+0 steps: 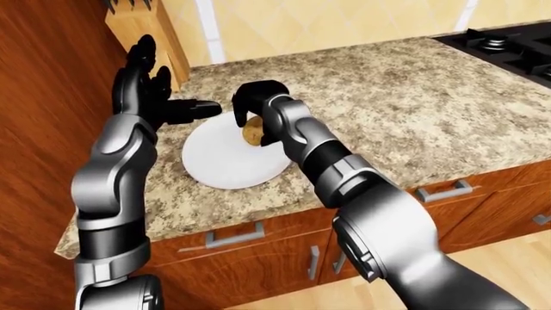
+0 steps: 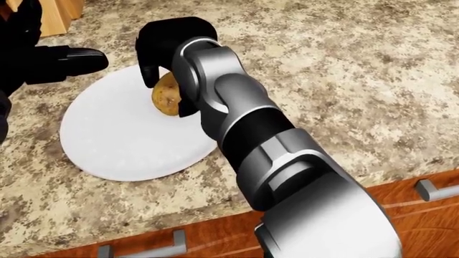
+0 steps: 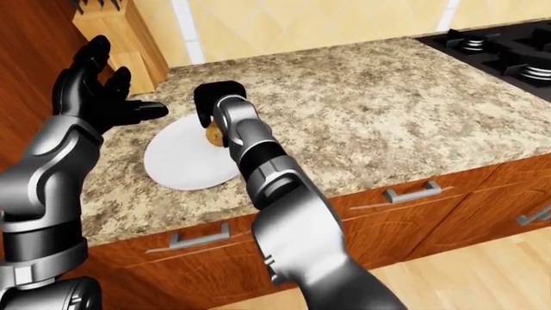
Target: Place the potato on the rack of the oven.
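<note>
**On the plate: potato in your right hand's grasp**

Left of the grasp, your left hand (image 1: pixel 148 97) stood spread wide and empty. Your right hand (image 2: pixel 166 58) was curled round the potato (image 2: pixel 166 94) over the white plate (image 2: pixel 122 145); this looked like the pickup step. Next you'd need a clean lift and a turn toward the oven, which no view showed. Whether the potato had cleared the plate was unclear.

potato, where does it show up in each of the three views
Left-eye view: the potato sits left of center, in the upper half, under the right hand.
Head view: potato left of center, upper third, larger than in the other views.
Right-eye view: potato left of center, partly hidden by the right hand.
Shared landmark: the white plate below it, on the granite counter.
</note>
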Controlling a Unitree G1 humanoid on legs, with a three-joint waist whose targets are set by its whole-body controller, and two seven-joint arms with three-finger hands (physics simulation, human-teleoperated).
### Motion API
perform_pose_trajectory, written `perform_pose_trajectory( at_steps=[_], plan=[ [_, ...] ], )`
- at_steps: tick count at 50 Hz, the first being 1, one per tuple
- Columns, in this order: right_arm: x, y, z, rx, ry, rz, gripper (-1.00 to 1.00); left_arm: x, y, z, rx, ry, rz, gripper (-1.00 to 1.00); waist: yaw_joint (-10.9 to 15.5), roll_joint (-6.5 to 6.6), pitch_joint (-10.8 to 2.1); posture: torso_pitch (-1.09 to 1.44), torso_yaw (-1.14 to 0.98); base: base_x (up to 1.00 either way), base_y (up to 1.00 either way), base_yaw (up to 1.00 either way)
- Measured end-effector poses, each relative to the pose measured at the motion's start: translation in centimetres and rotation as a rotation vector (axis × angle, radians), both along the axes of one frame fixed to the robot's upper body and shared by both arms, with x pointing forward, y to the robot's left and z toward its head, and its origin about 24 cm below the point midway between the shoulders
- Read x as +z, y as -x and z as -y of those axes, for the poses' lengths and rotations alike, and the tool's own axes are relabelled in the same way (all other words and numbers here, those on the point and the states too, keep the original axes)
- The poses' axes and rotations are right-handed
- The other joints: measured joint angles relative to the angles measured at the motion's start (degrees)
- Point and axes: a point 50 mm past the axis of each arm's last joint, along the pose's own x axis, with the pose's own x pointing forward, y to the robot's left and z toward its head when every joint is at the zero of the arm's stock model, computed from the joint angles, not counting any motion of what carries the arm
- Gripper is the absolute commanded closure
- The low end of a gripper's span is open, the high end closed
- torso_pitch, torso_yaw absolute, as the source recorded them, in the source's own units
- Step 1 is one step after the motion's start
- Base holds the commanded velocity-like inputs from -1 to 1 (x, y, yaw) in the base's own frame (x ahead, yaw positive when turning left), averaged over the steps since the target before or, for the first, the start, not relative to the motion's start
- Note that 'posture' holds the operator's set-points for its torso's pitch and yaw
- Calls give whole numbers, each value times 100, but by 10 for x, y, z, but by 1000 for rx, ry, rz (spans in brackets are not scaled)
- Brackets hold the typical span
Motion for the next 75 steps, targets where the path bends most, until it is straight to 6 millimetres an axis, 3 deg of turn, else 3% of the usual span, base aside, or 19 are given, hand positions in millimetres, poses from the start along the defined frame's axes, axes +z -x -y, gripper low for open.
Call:
perform_pose_trajectory(
  at_steps=[9, 15, 33, 46, 53, 62, 75],
  plan=[
    [11, -1, 1, -3, 5, 9, 73, -1, 0, 0, -1, 0, -4, -100, -9, -4, 29, 0, 0, 0, 0, 0],
    [20, -1, 1, -3, 3, 24, 100, 0, 0, 0, -1, 0, 0, -100, -9, -6, 30, 0, 0, 0, 0, 0],
    [49, -4, 10, -23, -2, 58, 100, 0, 0, -1, 0, 0, 1, -100, -2, -9, 56, 0, 0, 0, 0, 0],
    [91, -5, 26, -41, -53, 94, 100, 9, 6, 0, -3, 0, 24, -100, -7, -26, 71, 0, 0, 0, 0, 0],
    [107, -7, 43, -70, -81, 86, 100, 9, 6, 2, -4, -3, 20, -100, -4, -43, 79, 0, 0, 0, 0, 0],
    [112, -10, 59, -104, -133, 33, 100, 9, 5, 2, -3, -5, 16, -100, -6, -62, 98, 0, 0, 0, 0, 0],
    [137, -10, 98, -190, -135, 66, 100, 12, 7, 0, 5, -4, 25, -100, -5, -89, 107, 0, 0, 0, 0, 0]
  ],
)
